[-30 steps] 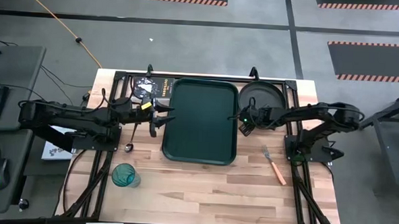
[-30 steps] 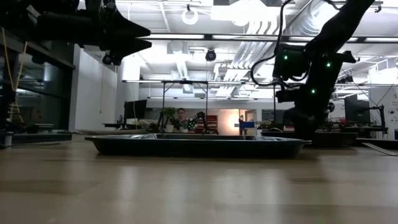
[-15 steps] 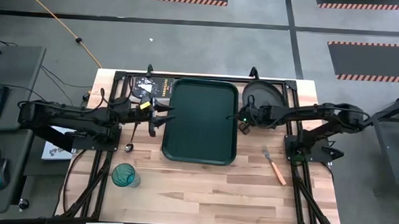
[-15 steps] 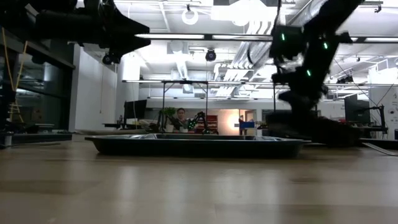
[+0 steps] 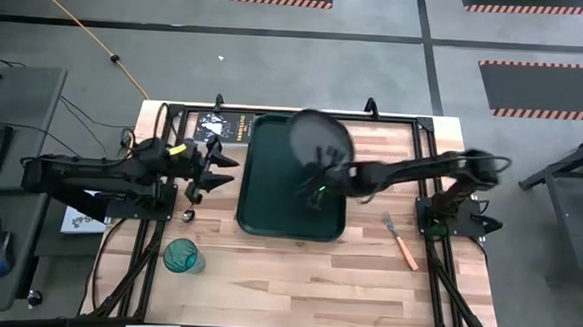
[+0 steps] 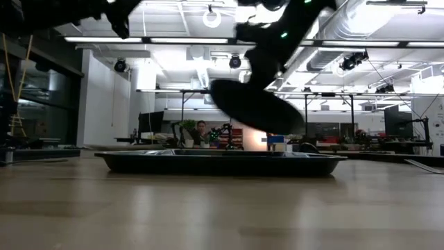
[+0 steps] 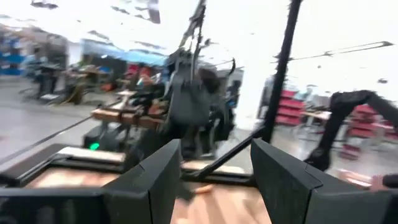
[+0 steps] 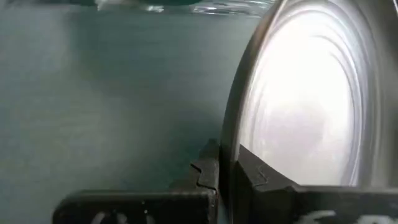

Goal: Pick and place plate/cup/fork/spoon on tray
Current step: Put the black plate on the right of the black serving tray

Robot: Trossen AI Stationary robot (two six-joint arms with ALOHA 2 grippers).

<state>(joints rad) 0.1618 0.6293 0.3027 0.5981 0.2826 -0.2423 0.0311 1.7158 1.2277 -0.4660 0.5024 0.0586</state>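
Observation:
The dark grey plate [image 5: 320, 140] hangs tilted above the green tray [image 5: 270, 202], with my right gripper [image 5: 324, 178] shut on its rim; the low view shows the plate [image 6: 257, 107] clear of the tray [image 6: 218, 162]. My left gripper [image 5: 215, 170] hovers open beside the tray's left rim, nothing between its fingers [image 7: 144, 180]. The teal cup [image 5: 181, 255] stands near the front left. A silver spoon [image 5: 189, 212] lies left of the tray. The orange-handled fork [image 5: 401, 243] lies right of it. My right gripper pinches the plate's rim [image 8: 227, 163] between its two fingers [image 8: 208, 169], one on the plate's inner face [image 8: 298, 106] and one on its underside. The arm reaches in from the table's right side. The plate is lifted clear, tilted, over the tray's floor [image 8: 106, 93].
A black printed book [image 5: 220, 127] lies at the far left, behind my left gripper. The arms' black frame rails run along the table's left and right edges. Bare wood stretches along the near edge.
My right gripper has shut on the plate's rim, lifted it off the far right of the table and carried it toward the left edge, over the tray; the plate now hangs tilted. My left gripper has drawn back a little toward the left edge.

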